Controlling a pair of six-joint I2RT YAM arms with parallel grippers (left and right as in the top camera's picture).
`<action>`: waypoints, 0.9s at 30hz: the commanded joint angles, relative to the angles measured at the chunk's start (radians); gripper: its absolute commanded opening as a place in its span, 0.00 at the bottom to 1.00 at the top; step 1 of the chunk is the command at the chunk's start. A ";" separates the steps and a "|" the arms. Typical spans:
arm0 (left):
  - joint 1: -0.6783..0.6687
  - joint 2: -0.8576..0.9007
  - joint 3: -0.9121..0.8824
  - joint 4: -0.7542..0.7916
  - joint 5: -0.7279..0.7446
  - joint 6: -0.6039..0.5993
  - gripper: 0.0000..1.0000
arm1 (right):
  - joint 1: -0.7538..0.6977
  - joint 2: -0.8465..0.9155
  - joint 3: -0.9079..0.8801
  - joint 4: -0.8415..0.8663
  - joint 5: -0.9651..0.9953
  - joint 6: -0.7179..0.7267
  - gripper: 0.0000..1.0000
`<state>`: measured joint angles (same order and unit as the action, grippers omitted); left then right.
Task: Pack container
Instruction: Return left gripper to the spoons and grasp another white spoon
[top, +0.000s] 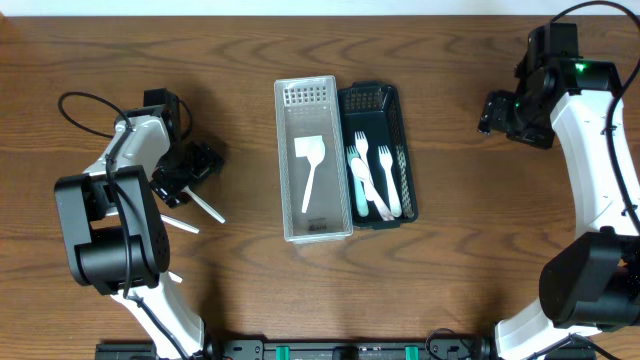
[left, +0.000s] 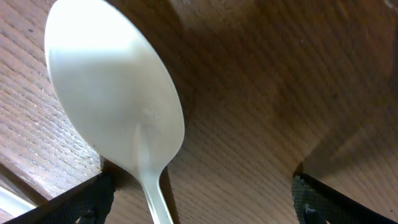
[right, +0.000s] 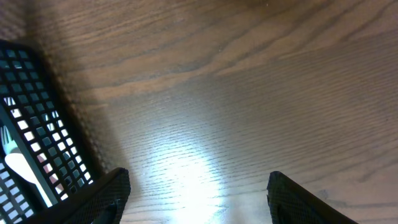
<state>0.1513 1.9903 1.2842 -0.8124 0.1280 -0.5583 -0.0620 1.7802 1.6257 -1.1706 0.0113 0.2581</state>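
While the clear container (top: 330, 205) sits mid-way across the brown wood-grain worktop (top: 460, 250), touching a black basket (top: 392, 98) of forks (top: 384, 158), the left gripper's (top: 193, 168) jaws stand apart around a white spoon (left: 115, 93); the right gripper's (right: 199, 193) jaws gape above wood.

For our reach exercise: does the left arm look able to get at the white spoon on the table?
Likely yes: its open tool hovers right at the spoon, nothing lying between.

Tray (top: 281, 170) with utensil (top: 311, 172) lies just left of basket (top: 406, 150) holding forks (top: 384, 168).
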 joint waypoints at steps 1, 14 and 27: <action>0.000 0.028 -0.020 0.011 0.004 0.026 0.93 | -0.004 0.006 -0.005 -0.004 0.008 -0.012 0.74; 0.000 0.027 -0.020 -0.010 0.004 0.026 0.58 | -0.004 0.006 -0.005 -0.012 0.008 -0.012 0.74; 0.000 0.027 -0.020 -0.027 0.004 0.026 0.12 | -0.004 0.006 -0.005 -0.015 0.008 -0.012 0.74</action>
<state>0.1513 1.9919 1.2831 -0.8333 0.1287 -0.5404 -0.0620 1.7802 1.6257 -1.1851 0.0116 0.2581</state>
